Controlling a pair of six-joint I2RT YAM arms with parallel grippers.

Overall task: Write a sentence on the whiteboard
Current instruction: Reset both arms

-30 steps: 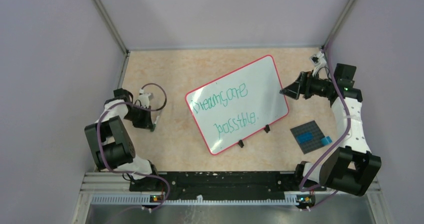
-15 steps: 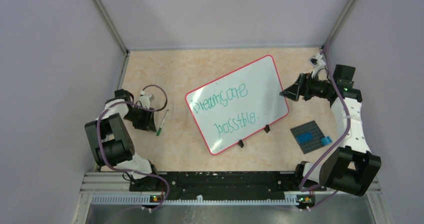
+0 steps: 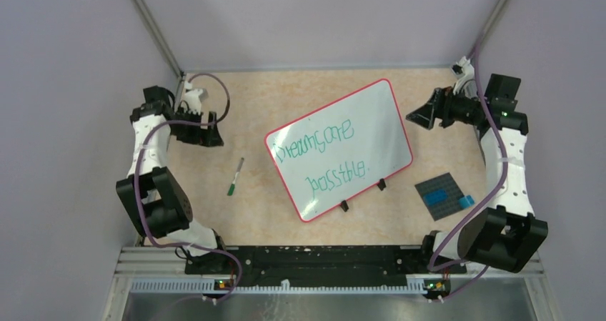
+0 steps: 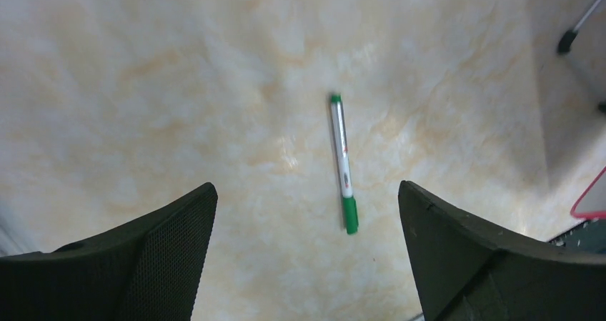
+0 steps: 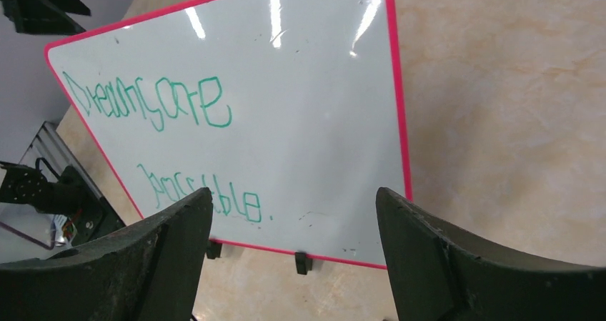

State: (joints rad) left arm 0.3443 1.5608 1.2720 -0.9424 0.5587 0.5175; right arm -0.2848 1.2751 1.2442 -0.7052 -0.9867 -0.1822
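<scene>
My left gripper [image 4: 306, 192] stands spread wide and holds nothing. In its wrist view the 2 dark fingers [image 4: 171, 228] frame bare table, and a marker [image 4: 342, 162] lies flat there between them, touching neither. It has a white barrel with green at both ends, the longer green part toward my fingers. From above, that marker [image 3: 235, 176] lies on the table [image 3: 250, 99] left of the whiteboard [image 3: 339, 149], well apart from my left gripper [image 3: 206, 135], which hangs near the table's far left corner.

My right gripper [image 5: 293, 196] is also wide open and empty. It [image 3: 418, 116] hovers just off the whiteboard's far right corner, touching nothing that I can see.

The whiteboard [image 5: 300, 106] sits mid-table, turned at an angle, its red rim all round and 2 small black feet [image 3: 381, 184] along the near edge. Green handwriting runs across it in 2 lines (the second ends in a full stop). To its right, near my right arm, lies a dark grey studded plate [image 3: 439, 192] with a blue piece [image 3: 466, 201] at its corner.
</scene>
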